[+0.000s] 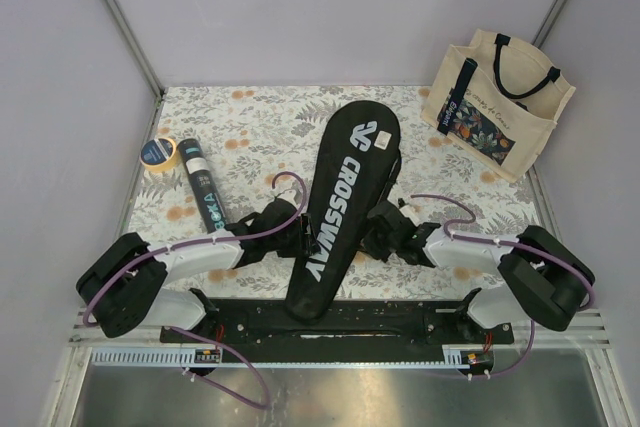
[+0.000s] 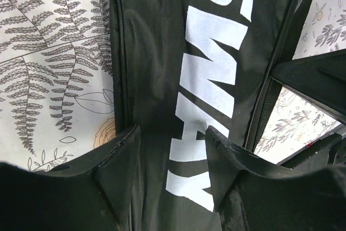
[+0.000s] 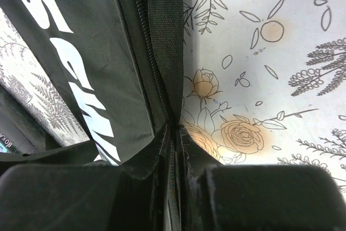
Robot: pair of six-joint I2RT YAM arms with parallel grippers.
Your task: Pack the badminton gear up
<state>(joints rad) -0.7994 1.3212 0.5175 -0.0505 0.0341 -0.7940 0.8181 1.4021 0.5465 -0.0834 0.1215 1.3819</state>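
The long black bag marked "CROSSWAY" point(image 1: 345, 187) lies diagonally across the middle of the table, wide end far. My left gripper point(image 1: 295, 230) is at its left edge. In the left wrist view it point(image 2: 170, 155) is open, fingers point(image 2: 121, 158) apart over the bag's lettered face point(image 2: 216, 52). My right gripper point(image 1: 372, 232) is at the bag's right edge. In the right wrist view it point(image 3: 174, 142) is shut on the bag's zipper edge point(image 3: 162, 52). The black tube with teal lettering point(image 1: 203, 195) lies to the left. No rackets or shuttlecocks are in view.
A yellow-rimmed tape roll point(image 1: 159, 153) sits at the tube's far end. A cream tote bag with dark handles point(image 1: 500, 102) stands at the back right. The floral tablecloth point(image 1: 260, 127) covers the table, with grey walls on three sides.
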